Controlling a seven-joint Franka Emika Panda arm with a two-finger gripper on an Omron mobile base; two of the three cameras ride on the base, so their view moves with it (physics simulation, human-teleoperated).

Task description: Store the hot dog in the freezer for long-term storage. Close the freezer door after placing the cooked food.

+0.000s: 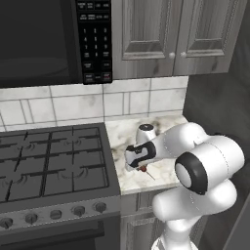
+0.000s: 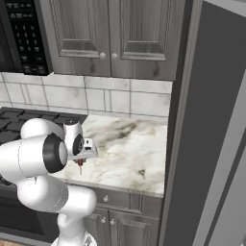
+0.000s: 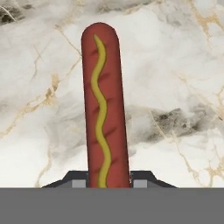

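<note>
We see a white marble countertop w/ grey-gold veining [image 2: 129,144], running betw. the black gas stove [image 1: 53,156] and a tall grey panel. The gripper holds one item: a slim reddish-brown hot dog w/ a wavy yellow mustard line [image 3: 105,109], over the stone, near the front edge, stove side. A thin pale stick shows at one end.

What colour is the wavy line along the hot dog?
Mustard yellow, running along the reddish-brown hot dog; clearest in the hand view.

The arm [image 1: 205,166] consisted of glossy white rounded segments. Dark bands ringed its joints. The white hand [image 1: 140,154] carried a dark collar.
</note>
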